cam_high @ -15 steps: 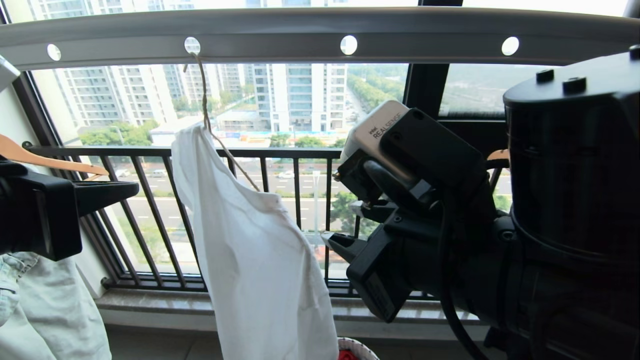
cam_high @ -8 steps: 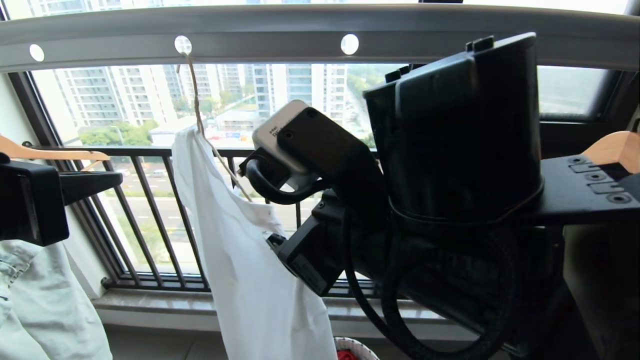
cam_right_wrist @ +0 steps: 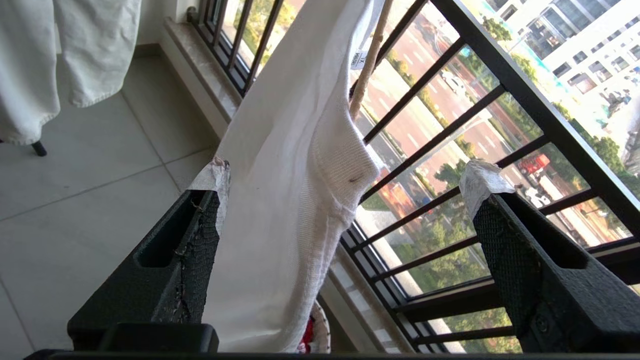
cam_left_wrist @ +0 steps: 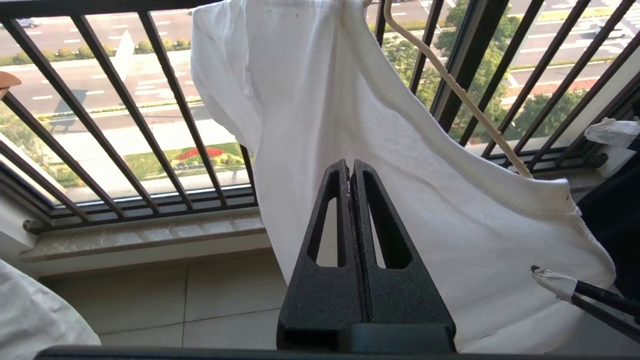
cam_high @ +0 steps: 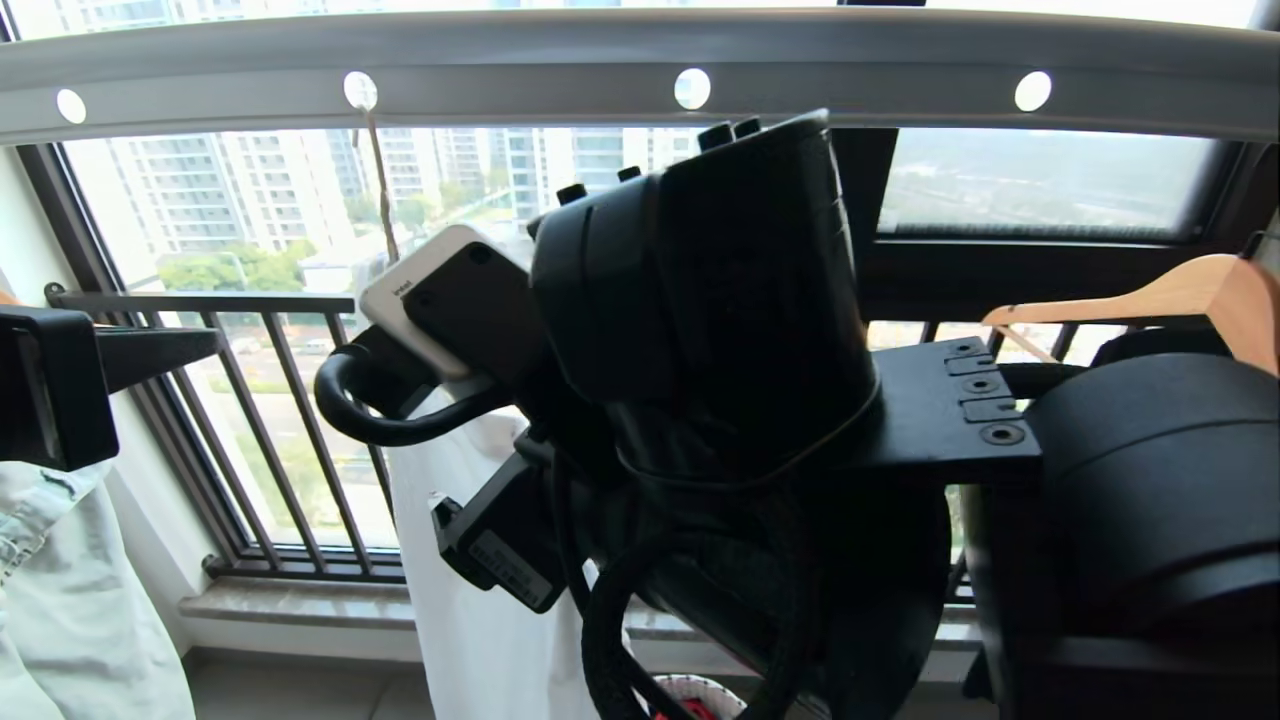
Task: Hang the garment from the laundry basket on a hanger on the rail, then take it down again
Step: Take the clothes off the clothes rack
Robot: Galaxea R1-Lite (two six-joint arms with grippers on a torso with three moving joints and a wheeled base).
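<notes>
Garment point(cam_right_wrist: 295, 165) hangs lopsided on the hanger point(cam_left_wrist: 457, 90) under the rail point(cam_high: 560, 60), so I spread my right gripper point(cam_right_wrist: 345, 180) around its collar, left gripper point(cam_left_wrist: 350, 172) closed, empty.

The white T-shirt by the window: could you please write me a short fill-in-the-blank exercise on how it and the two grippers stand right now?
1. The white T-shirt hangs on a thin cream ____.
2. The right gripper has its fingers spread ____ around the shirt's collar edge.
3. The left gripper is ____, holding nothing.
4. The hanger hooks into a round hole in the grey ____ overhead.

Missing words: hanger; open; shut; rail
</notes>
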